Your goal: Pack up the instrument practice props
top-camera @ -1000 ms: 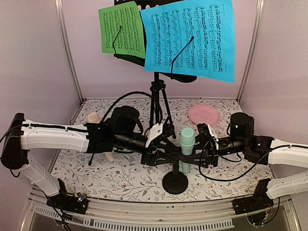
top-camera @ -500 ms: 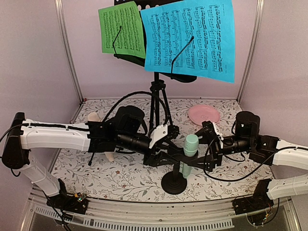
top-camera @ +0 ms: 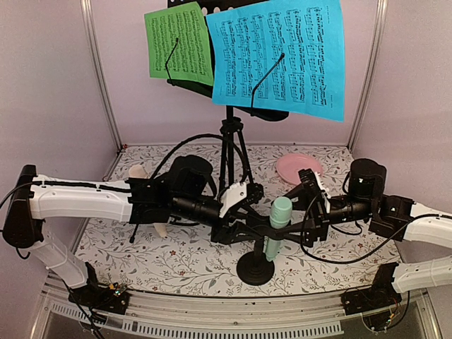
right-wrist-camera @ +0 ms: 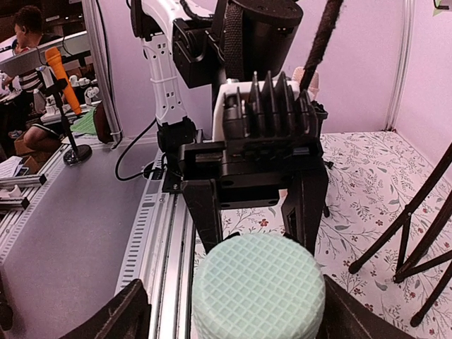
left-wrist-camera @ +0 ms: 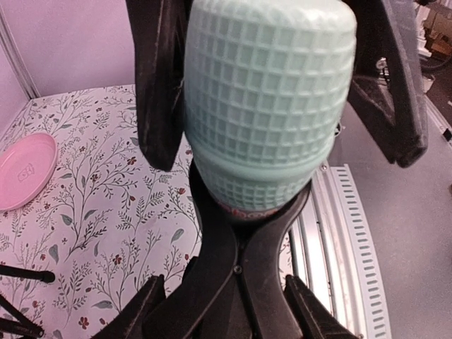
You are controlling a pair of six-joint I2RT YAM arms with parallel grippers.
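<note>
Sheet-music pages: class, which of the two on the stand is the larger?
The blue page, on the right of the black music stand; the green page to its left is clearly smaller and ends higher up.

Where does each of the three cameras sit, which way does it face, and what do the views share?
Top external: above and behind the bases, facing forward and down at the music stand; left arm and right arm show.
Left wrist: on the left arm, facing rightward at the mint microphone in its mic holder; left gripper at the bottom edge.
Right wrist: on the right arm, facing leftward at the same microphone; right gripper at the bottom corners.
Shared: all three show the microphone.
</note>
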